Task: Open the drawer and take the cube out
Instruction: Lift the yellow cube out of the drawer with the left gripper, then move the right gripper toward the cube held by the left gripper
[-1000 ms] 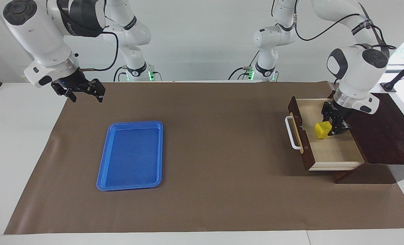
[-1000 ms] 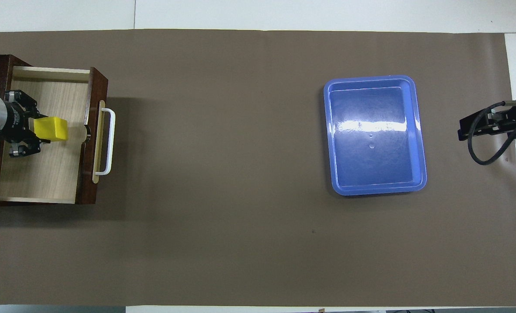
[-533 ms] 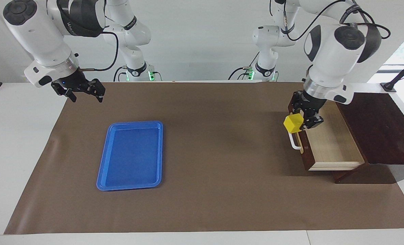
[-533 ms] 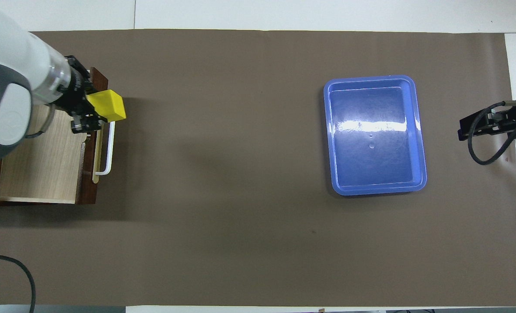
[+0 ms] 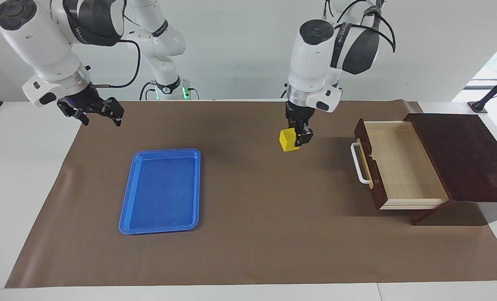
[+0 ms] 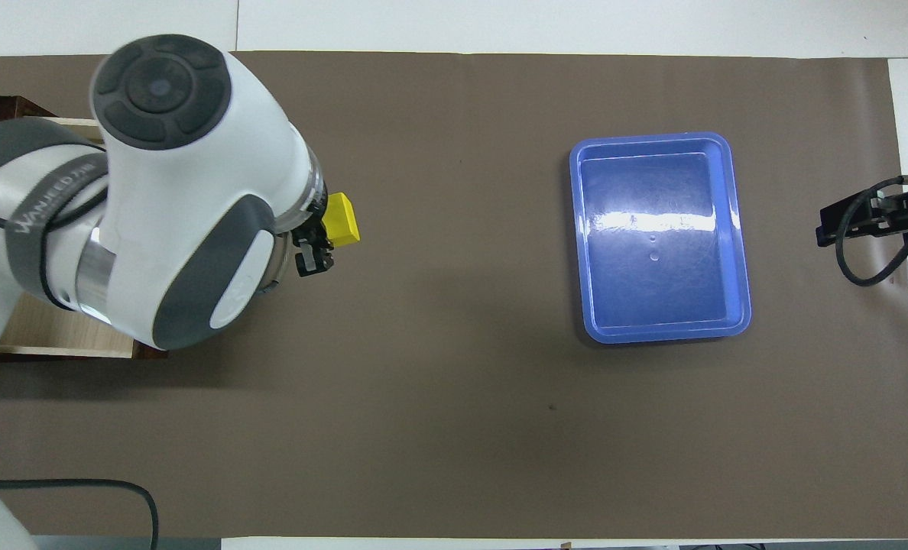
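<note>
The left gripper [image 5: 297, 136] has carried the cube [image 5: 287, 140] out of the drawer [image 5: 399, 167]. A second ago the cube was down inside the drawer. Half a second ago it was up over the drawer's front. Now the left gripper holds the yellow cube in the air over the brown mat [image 5: 248, 234], between the drawer and the blue tray [image 5: 161, 190]. The cube is not touching the mat. The fingers are squeezed shut on the cube and point down. In the overhead view the big white arm hides most of the gripper, and the cube [image 6: 342, 219] sticks out past it.

The right gripper [image 5: 100, 113] has hardly moved. It waits in the air over the edge of the mat at the right arm's end of the table. Its fingers are spread apart and hold nothing. In the overhead view only a dark bit of it [image 6: 859, 221] shows at the edge.

The blue tray lies flat on the mat toward the right arm's end, and there is nothing in it.

The drawer is at the left arm's end of the table. It is pulled out of its dark wooden box [image 5: 462, 154]. The pale wood inside it is bare. Its white handle [image 5: 359, 163] faces the middle of the table.
</note>
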### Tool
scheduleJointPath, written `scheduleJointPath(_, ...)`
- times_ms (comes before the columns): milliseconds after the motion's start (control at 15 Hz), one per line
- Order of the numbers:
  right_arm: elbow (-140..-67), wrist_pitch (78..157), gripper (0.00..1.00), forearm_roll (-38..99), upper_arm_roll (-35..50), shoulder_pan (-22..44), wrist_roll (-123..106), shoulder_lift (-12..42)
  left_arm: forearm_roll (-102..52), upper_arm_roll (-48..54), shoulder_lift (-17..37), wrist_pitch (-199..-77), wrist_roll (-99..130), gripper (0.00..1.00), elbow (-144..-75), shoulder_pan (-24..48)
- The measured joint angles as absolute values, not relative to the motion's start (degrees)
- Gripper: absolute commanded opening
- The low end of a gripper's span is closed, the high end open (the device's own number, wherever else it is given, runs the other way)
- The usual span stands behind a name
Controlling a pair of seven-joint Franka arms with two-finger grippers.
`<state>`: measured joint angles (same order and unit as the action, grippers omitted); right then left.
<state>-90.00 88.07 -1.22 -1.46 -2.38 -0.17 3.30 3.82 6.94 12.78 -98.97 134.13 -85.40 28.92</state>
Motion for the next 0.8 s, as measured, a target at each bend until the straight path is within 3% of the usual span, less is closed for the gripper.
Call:
scheduleJointPath(200, -90.17, 88.1, 0.98, -1.19, -1.46, -2.63, 9.56, 3.48, 4.99, 6.92, 14.53, -99.26, 135.95, 0.0, -85.34, 33.27)
scheduleJointPath(800, -90.41, 92.73, 0.95, 13.39, -0.27, -0.38, 60.17, 8.44, 5.14, 5.9, 15.09, -99.89, 136.1, 0.0, -84.96, 33.36)
